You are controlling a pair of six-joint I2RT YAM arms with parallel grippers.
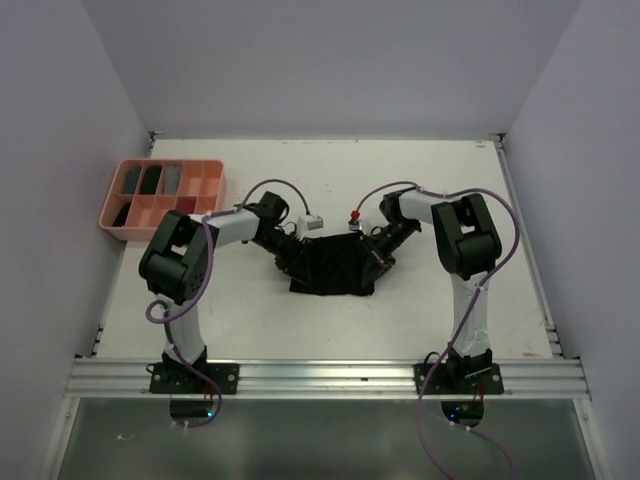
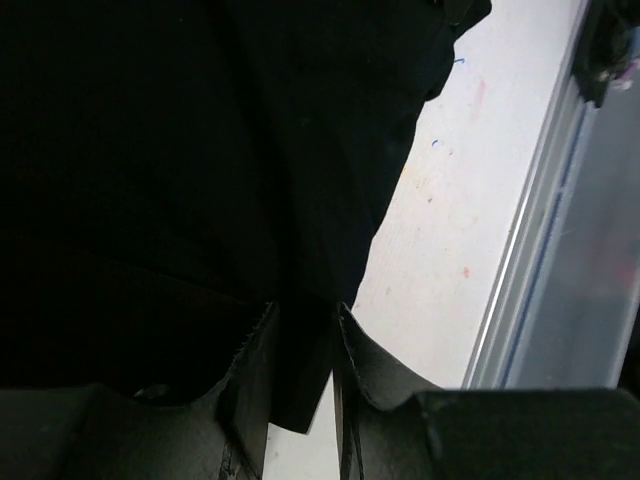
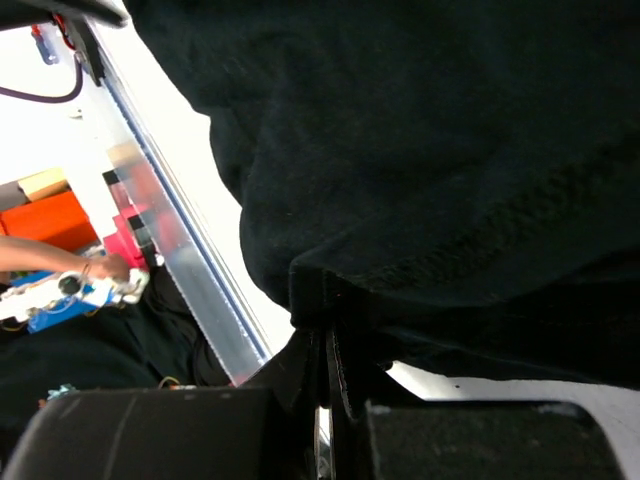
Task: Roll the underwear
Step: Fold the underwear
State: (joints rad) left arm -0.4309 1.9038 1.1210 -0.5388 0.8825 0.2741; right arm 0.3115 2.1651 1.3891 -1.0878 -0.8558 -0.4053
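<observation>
My left gripper is closing on one edge of the black underwear and my right gripper clamps the other, stretching it flat for rolling.

Left arm, right arm bent inward, left fingers closing, right fingers pinching

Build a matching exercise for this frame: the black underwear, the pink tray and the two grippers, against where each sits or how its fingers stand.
Things:
1. black underwear
2. pink tray
3. left gripper
4. right gripper

Places and states:
A. fingers nearly touching, pinching the garment's edge
B. at the far-left side of the table
C. spread out mid-table
D. fingers apart, a fold of the garment between them

Pairs: 1-C, 2-B, 3-D, 4-A
</observation>
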